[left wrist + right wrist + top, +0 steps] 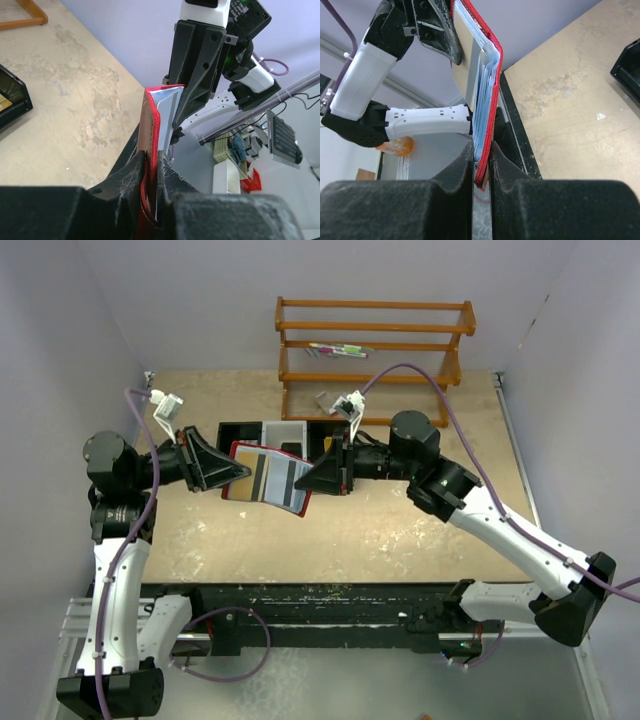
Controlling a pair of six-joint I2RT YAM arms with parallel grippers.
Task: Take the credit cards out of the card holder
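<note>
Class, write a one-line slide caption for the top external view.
Left gripper and right gripper each clamp an edge of the open red card holder; credit cards sit inside.

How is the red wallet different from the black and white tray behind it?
The wallet is red; the tray is black and white. The wallet is pinched at opposite edges by the left hand and right hand; the tray sits untouched on the table. Both are rectangular.

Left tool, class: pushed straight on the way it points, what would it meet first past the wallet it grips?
Probably the right tool, clamped on the far edge of the card holder, straight ahead.
</note>
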